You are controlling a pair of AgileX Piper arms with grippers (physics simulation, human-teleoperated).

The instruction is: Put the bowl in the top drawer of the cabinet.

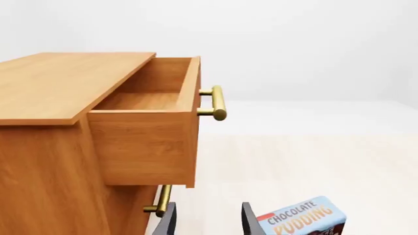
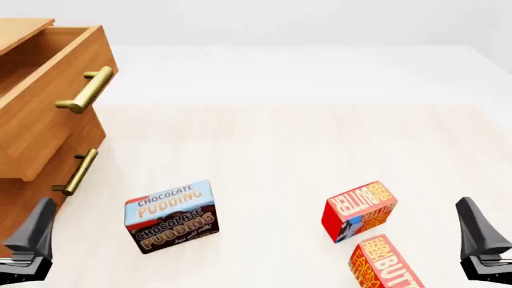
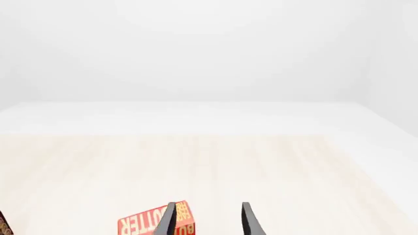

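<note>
At the near table edge, the left gripper (image 1: 207, 220) and right gripper (image 3: 207, 218) are hovering with fingers parted, gripping nothing. Ahead of them, the chocolate pudding box (image 2: 171, 216) and two butter boxes (image 2: 359, 210) are lying on the table. The top drawer (image 2: 50, 90) of the cabinet (image 1: 46, 147) is standing pulled out. The bowl is appearing in no view; presumably rigid and light, it is best pinched at its rim.
</note>
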